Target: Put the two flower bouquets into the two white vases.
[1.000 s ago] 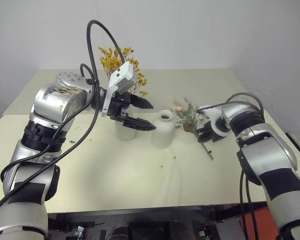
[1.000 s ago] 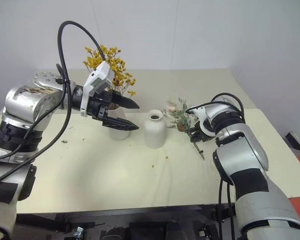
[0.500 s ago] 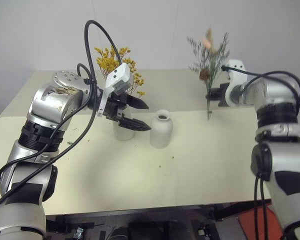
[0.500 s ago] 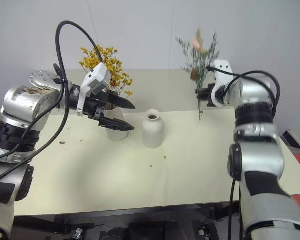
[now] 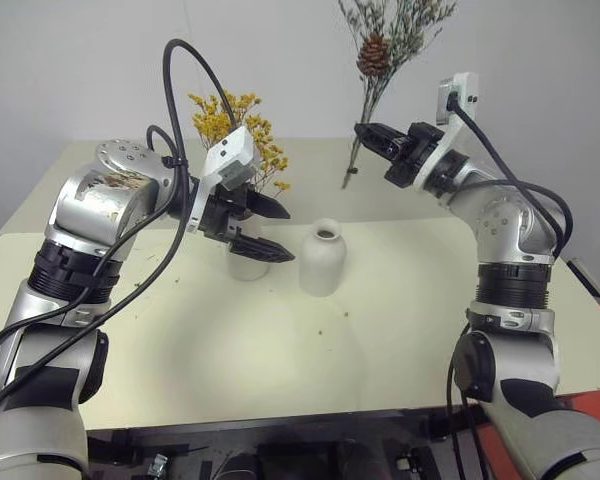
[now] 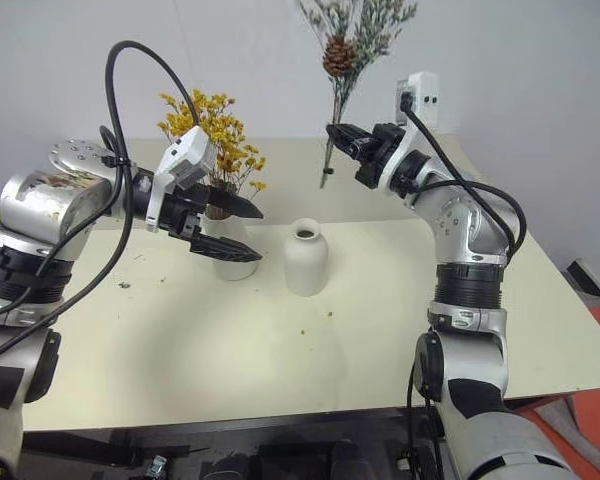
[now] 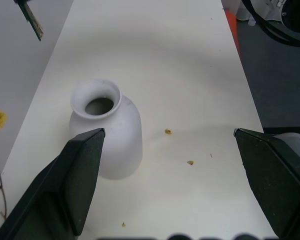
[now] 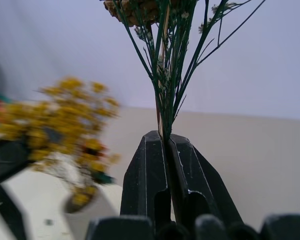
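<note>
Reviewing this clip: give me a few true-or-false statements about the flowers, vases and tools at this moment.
1. The yellow bunch stands in the taller vase. True.
2. The shorter vase already holds flowers. False: its mouth is empty.
3. The right tool is shut on the green sprig bunch, held in the air. True.
4. The left tool grips the yellow bunch. False: it is open and holds nothing.
5. The shorter vase lies tipped over. False: it stands upright on the table.
</note>
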